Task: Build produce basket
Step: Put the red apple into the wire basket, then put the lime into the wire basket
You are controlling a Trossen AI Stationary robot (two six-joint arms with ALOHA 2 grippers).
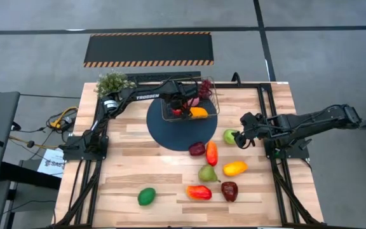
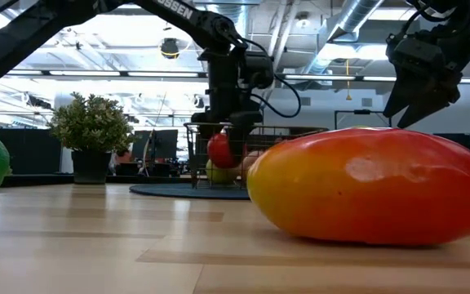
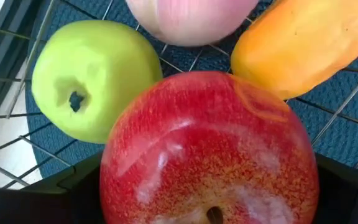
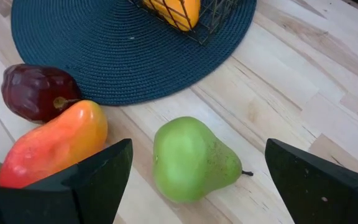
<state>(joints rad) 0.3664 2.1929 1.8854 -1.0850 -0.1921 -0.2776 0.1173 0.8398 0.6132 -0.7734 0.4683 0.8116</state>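
The wire basket point(image 1: 210, 95) stands on the dark blue round mat point(image 1: 170, 130) at the far middle of the table. In it lie a green apple point(image 3: 92, 81), a pink peach point(image 3: 191, 18), an orange fruit point(image 3: 303, 43) and purple grapes point(image 1: 205, 88). My left gripper point(image 1: 180, 108) reaches down into the basket, opening around a red apple point(image 3: 210, 149). My right gripper point(image 1: 241, 137) hovers open to the mat's right, its fingers on either side of a green pear point(image 4: 191, 158) without touching it. The pear lies on its side on the wood. My left gripper is letting go of the red apple between its two fingers point(image 3: 73, 190). The fingers come from above, pointing steeply down into the basket. The apple point(image 2: 220, 149) is above the green apple point(image 2: 219, 171); whether it rests on that fruit I cannot tell.
Loose produce lies on the near half of the table: a dark red apple point(image 1: 197, 149), an orange-red pepper point(image 1: 212, 152), a green pear point(image 1: 207, 173), a yellow mango point(image 1: 234, 168), a red-orange mango point(image 1: 199, 191), a dark red fruit point(image 1: 229, 191), a lime point(image 1: 146, 196). A potted plant point(image 1: 113, 83) stands far left.
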